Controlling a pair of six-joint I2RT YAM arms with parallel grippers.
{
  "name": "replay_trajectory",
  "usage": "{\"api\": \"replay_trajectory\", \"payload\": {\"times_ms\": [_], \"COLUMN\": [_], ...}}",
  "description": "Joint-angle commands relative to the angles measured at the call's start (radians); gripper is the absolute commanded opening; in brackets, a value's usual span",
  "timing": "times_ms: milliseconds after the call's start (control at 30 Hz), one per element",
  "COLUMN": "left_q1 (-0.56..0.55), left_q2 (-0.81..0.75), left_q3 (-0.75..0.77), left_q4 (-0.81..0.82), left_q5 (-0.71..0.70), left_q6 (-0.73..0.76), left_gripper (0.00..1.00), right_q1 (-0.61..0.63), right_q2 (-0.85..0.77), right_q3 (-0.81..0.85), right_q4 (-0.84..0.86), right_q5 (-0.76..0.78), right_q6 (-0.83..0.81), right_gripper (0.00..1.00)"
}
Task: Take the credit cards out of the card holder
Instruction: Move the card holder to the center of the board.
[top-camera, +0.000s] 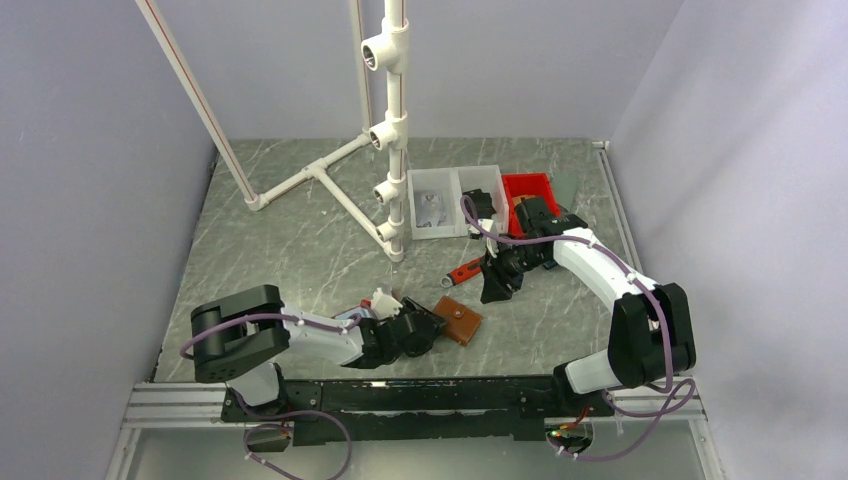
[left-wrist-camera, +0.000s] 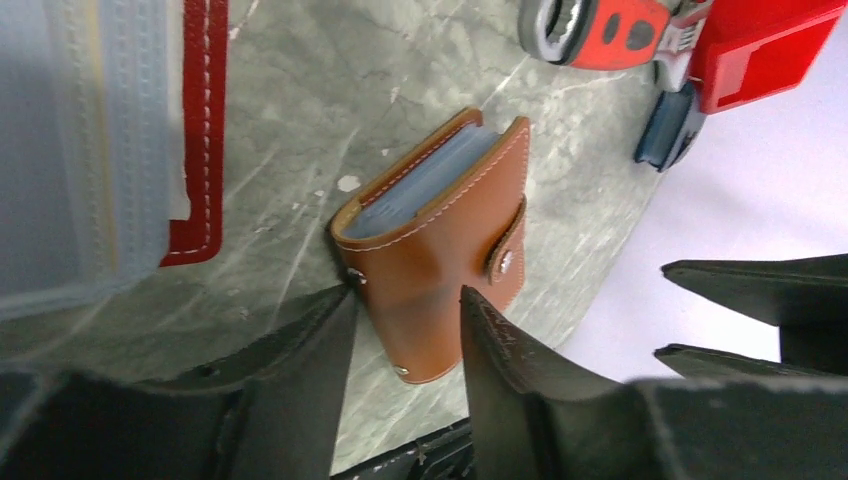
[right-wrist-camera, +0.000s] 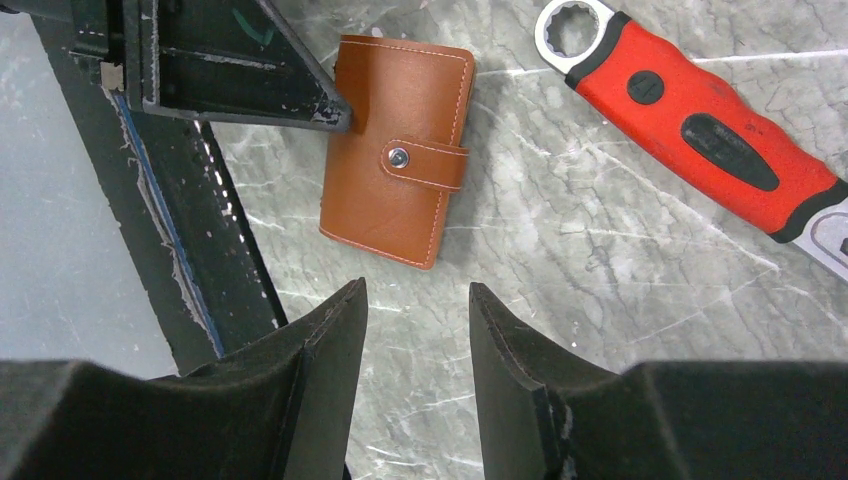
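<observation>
The brown card holder (top-camera: 459, 322) lies strapped shut on the surface, near the middle. The left claw (left-wrist-camera: 408, 300) straddles its near end with 2 fingers; I cannot tell whether it is grasping. The right claw (right-wrist-camera: 416, 290) hangs released and empty just beyond the holder and a little to its right, beside a red wrench (right-wrist-camera: 690, 120).

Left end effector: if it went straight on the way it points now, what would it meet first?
The card holder. Its near end lies between the spread fingers of the left end effector, directly ahead on the table. Whether a finger already touches it, I cannot tell.
</observation>
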Motion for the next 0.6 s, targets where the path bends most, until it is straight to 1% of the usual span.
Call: {"api": "replay_trajectory", "payload": {"times_ms": [0, 67, 167, 300, 400, 467, 567], "left_q1": [0.024, 0.043, 0.054, 0.054, 0.054, 0.056, 0.058], "left_q2": [0.037, 0.035, 0.024, -0.016, -0.056, -0.071, -0.069], "left_q3": [-0.025, -0.032, -0.014, -0.034, -0.094, -0.140, -0.187], "left_q4": [-0.112, -0.119, -0.179, -0.182, -0.049, 0.094, 0.219], "left_q5": [0.025, 0.033, 0.022, -0.013, -0.025, -0.013, 0.005], "left_q6": [-0.036, 0.007, 0.097, 0.205, 0.326, 0.404, 0.459], "left_gripper": [0.45, 0.40, 0.33, 0.28, 0.28, 0.25, 0.23], "right_q1": [-0.004, -0.004, -0.003, 0.019, 0.057, 0.084, 0.112], "right_q2": [-0.009, -0.007, -0.009, -0.015, -0.051, -0.079, -0.122], "right_q3": [0.006, 0.005, -0.001, -0.023, -0.059, -0.089, -0.128], "right_q4": [-0.007, -0.007, 0.005, 0.047, 0.123, 0.182, 0.249], "right_q5": [-0.033, -0.032, -0.028, -0.008, 0.017, 0.030, 0.037], "right_q6": [-0.030, -0.030, -0.021, 0.012, 0.042, 0.044, 0.032], "right_gripper": [0.44, 0.44, 0.44, 0.44, 0.44, 0.44, 0.45]}}
